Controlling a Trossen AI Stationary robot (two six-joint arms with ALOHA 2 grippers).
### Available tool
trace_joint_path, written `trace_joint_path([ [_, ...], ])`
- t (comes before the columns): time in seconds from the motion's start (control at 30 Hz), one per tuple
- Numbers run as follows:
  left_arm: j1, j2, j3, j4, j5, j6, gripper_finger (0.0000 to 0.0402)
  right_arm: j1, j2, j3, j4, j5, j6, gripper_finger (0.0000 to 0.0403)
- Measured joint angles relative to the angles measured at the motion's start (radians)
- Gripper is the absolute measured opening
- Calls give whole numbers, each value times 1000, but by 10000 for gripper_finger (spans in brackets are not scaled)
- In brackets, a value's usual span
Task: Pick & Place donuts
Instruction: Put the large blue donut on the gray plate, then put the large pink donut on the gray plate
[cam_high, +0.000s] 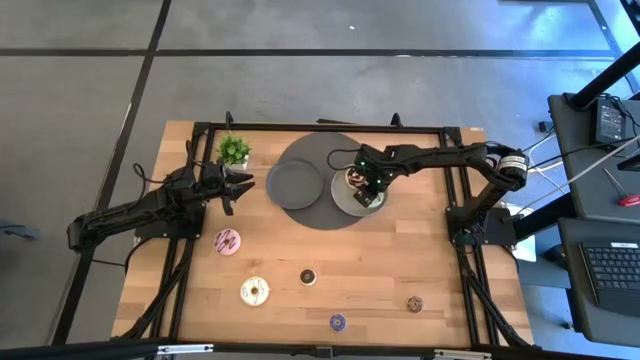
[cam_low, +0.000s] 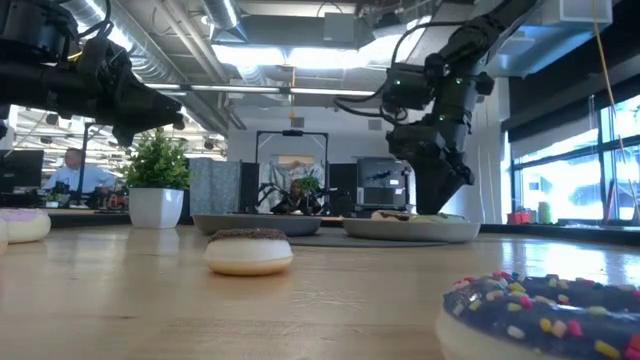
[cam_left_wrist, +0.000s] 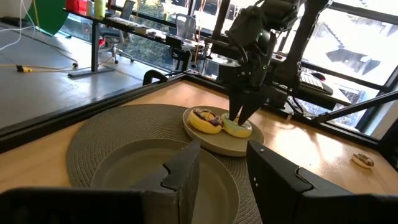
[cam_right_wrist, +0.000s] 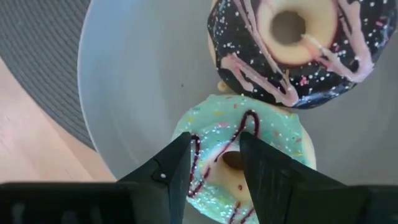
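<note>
A green-frosted donut (cam_right_wrist: 273, 149) and a chocolate donut (cam_right_wrist: 249, 56) with pink stripes sit together on a grey plate (cam_right_wrist: 130, 74) on the round mat. My right gripper (cam_right_wrist: 214, 140) points steeply down over that plate, shut on the green donut. My left gripper (cam_left_wrist: 224, 168) stays level and open at the table's left, beside the potted plant, with nothing between its fingers. Pink (cam_high: 228, 241), cream-white (cam_high: 255, 291), dark brown (cam_high: 308, 276), purple (cam_high: 338, 322) and tan (cam_high: 414, 304) donuts lie flat on the wood nearer the front. My right gripper has the green donut's ring band (cam_right_wrist: 208, 152) between its two fingers: one finger stands at the outer rim, the other at the hole. The fingers come from above, slanting down. The donut lies frosting-up against the chocolate donut; it rests on the plate.
A second grey plate (cam_high: 292, 183) with nothing on it lies on the dark round mat (cam_high: 320, 215), left of the first. A small potted plant (cam_high: 234, 150) stands at the far left. A black frame rail (cam_high: 330, 127) runs round the table's edges.
</note>
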Motion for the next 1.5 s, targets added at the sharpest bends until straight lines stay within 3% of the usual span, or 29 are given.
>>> trace_joint_path([
  [0.27, 0, 0, 7, 18, 23, 0, 128, 1, 0, 85, -11, 1, -26, 142],
  [0.5, 0, 1, 129, 42, 267, 179, 127, 6, -1, 249, -145, 45, -89, 142],
  [0.73, -13, 84, 350, -276, 314, 248, 128, 68, -4, 380, -282, 128, -111, 142],
  [0.9, -73, 246, 538, -563, 304, 331, 128, 148, -15, 365, -284, 129, -128, 142],
  [1.07, -166, 445, 678, -736, 222, 326, 128, 187, -86, 360, -280, 129, -164, 142],
  [1.27, -271, 660, 772, -869, 129, 104, 128, 194, -194, 360, -249, 134, -245, 142],
  [1.4, -328, 764, 792, -922, 143, -41, 128, 193, -233, 343, -186, 26, -307, 142],
  [1.5, -378, 835, 792, -988, 155, -134, 127, 193, -278, 232, -33, -71, -310, 142],
])
